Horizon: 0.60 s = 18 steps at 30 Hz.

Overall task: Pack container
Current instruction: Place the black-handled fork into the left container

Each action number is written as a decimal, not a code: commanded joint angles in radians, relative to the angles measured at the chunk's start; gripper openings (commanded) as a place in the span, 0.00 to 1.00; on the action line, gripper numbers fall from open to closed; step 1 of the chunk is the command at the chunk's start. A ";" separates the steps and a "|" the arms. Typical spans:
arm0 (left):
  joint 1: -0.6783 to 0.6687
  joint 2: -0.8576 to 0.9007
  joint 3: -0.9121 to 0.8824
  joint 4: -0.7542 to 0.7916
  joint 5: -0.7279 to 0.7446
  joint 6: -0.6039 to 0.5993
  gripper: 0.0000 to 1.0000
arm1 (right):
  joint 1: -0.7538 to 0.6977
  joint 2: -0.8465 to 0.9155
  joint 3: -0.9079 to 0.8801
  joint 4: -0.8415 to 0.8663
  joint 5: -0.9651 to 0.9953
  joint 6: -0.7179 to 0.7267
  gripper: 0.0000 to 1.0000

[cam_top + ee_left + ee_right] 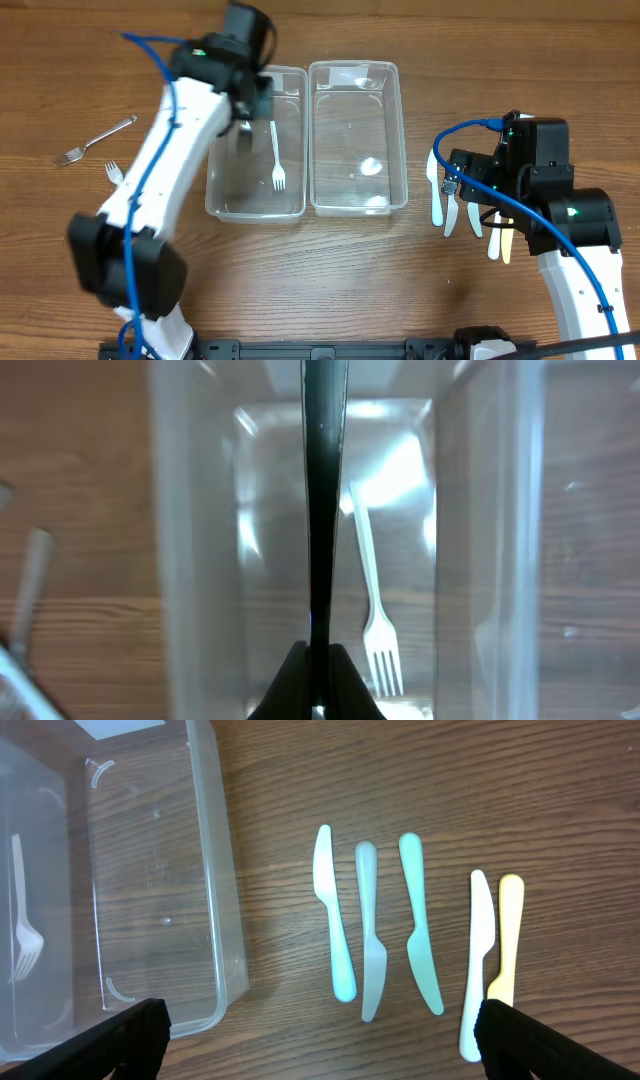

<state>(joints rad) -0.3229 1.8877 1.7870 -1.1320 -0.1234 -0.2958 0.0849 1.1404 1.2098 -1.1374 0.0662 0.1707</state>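
**Item — left gripper:** jaws clamped on a slim dark utensil, type unclear, poised over the left container.

**Position:** the utensil runs straight out from the fingertips, lengthwise over the bin's interior. It hangs above and just left of the white fork lying on the floor.

**Handling, as judged:** lower it close to the floor, parallel to the fork and clear of the walls, then release. A drop from height may bounce it out.

**Item — right gripper:** spread wide, empty, above a row of five knives on the table.
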 commanded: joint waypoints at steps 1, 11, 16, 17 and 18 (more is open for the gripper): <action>-0.011 0.116 -0.075 0.039 0.048 -0.067 0.04 | -0.002 0.000 0.029 0.004 0.000 -0.003 1.00; -0.011 0.198 -0.068 0.054 0.057 -0.040 0.51 | -0.002 0.000 0.029 -0.003 0.000 -0.003 1.00; 0.000 0.082 -0.002 0.009 0.000 -0.039 0.63 | -0.002 0.000 0.029 -0.010 0.000 -0.004 1.00; 0.010 0.039 0.005 0.001 -0.020 -0.033 0.67 | -0.002 0.000 0.029 -0.010 0.000 -0.004 1.00; 0.026 -0.014 0.006 -0.005 -0.024 -0.011 0.69 | -0.002 0.000 0.029 -0.010 0.000 -0.004 1.00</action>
<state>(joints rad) -0.3309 2.0609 1.7294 -1.1248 -0.0948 -0.3393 0.0849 1.1404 1.2098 -1.1496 0.0662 0.1715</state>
